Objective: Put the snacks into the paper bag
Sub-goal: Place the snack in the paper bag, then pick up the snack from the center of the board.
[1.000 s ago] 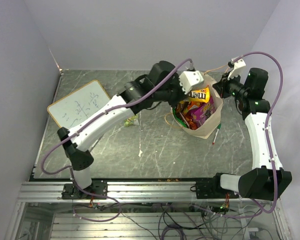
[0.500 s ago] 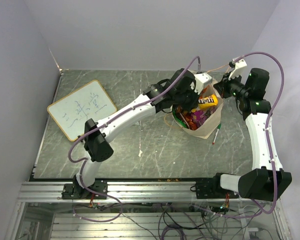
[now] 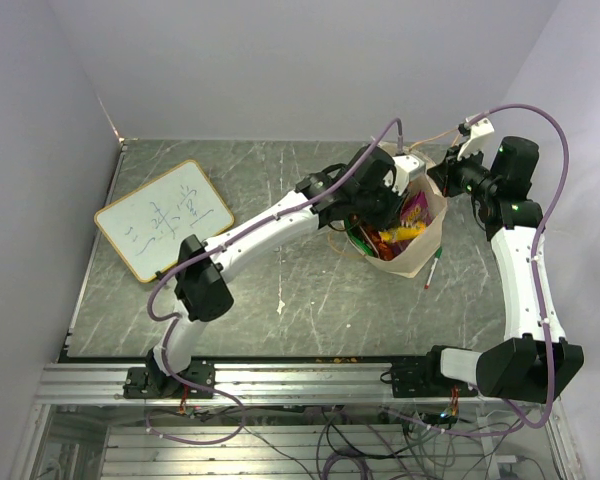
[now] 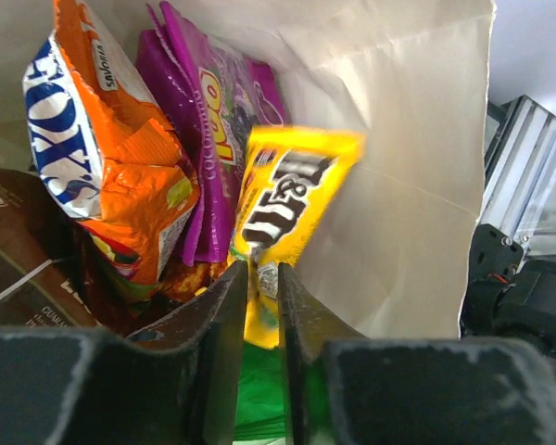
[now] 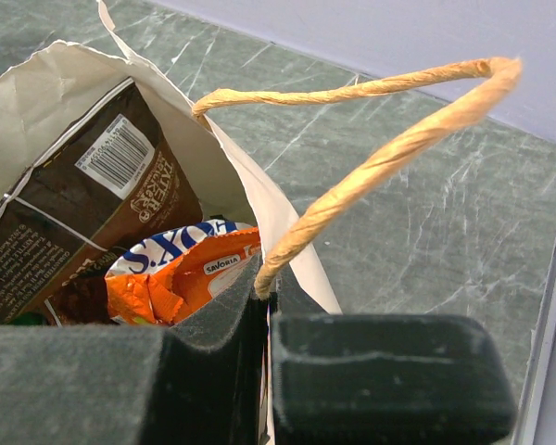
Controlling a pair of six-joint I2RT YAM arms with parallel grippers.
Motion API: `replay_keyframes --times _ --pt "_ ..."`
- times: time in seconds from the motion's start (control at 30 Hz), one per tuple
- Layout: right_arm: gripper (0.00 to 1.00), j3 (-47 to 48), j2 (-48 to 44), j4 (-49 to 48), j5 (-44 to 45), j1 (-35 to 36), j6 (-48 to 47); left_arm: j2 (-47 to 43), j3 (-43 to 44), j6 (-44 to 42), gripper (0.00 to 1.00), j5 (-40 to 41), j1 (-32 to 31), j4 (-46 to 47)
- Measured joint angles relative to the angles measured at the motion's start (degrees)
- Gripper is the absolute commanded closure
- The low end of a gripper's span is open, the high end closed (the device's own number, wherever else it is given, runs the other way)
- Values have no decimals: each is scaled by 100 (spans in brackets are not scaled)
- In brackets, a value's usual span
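The paper bag [image 3: 420,256] stands at the back right of the table with its mouth open. Inside it lean an orange packet [image 4: 111,176], a purple packet [image 4: 213,111], a brown pouch [image 5: 83,204] and something green [image 4: 259,394]. My left gripper [image 4: 262,269] reaches down into the bag, jaws a small gap apart. The yellow M&M's packet [image 4: 292,199] is blurred just beyond its tips, against the bag's inner wall [image 4: 398,139]. My right gripper [image 5: 264,292] is shut on the bag's rim at the foot of a twisted paper handle [image 5: 380,158].
A white whiteboard [image 3: 165,217] lies at the left of the table. A green-capped marker [image 3: 432,270] lies just right of the bag's base. The left arm [image 3: 270,220] stretches diagonally across the table's middle. The walls stand close behind and beside the bag.
My left gripper has gone from above the bag's mouth down into it with the M&M's packet. Its jaws have parted and the packet is slipping away. The right gripper has not moved.
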State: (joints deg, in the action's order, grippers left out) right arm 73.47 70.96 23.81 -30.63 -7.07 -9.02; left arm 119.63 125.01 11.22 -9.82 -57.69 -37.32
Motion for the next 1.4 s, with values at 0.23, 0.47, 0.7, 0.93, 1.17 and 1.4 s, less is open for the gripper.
replay_keyframes --times 0.23,0.47,0.7,0.93,1.17,1.4 --pt "100 0 0 4 4 -4 0 4 -24 -129 37 -105 0 2" --pt "100 0 0 4 15 -4 -2 -286 -28 -463 29 -382 44 0" --pt "100 0 0 2 15 -7 -2 -1307 -308 -1130 22 -369 125 11" --pt "100 0 0 4 13 -7 -2 -2426 -866 -1823 14 170 365 57" --pt "100 0 4 4 -7 -7 -4 -3154 -1851 -2009 12 483 1259 208" --pt "100 0 33 0 -59 -11 -9 -3351 -2796 -2004 13 546 2142 313"
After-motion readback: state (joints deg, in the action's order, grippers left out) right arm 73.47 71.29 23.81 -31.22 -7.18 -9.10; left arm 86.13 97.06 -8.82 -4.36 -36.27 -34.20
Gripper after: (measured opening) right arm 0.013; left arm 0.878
